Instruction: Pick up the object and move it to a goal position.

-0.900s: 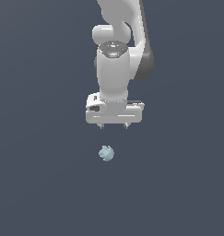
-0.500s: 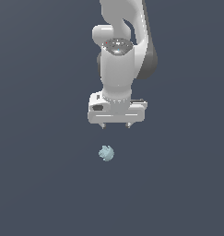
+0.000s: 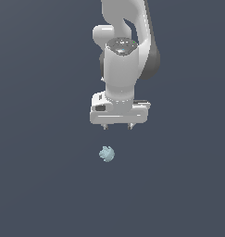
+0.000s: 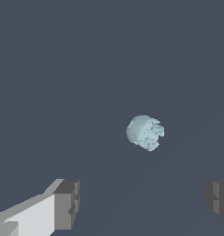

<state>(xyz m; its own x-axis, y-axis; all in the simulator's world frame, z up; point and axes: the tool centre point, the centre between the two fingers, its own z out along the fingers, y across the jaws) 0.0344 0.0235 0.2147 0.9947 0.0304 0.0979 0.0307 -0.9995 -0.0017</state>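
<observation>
Hovering with end effector spread wide and empty, object lying apart just below and ahead of the fingertips, looking light, rigid, knobbly, likely best pinched across its rounder middle.

One object, one pincer

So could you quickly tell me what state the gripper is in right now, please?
Gripper: open and holding nothing, its fingers set wide apart; the object lies apart from it, untouched.
</observation>
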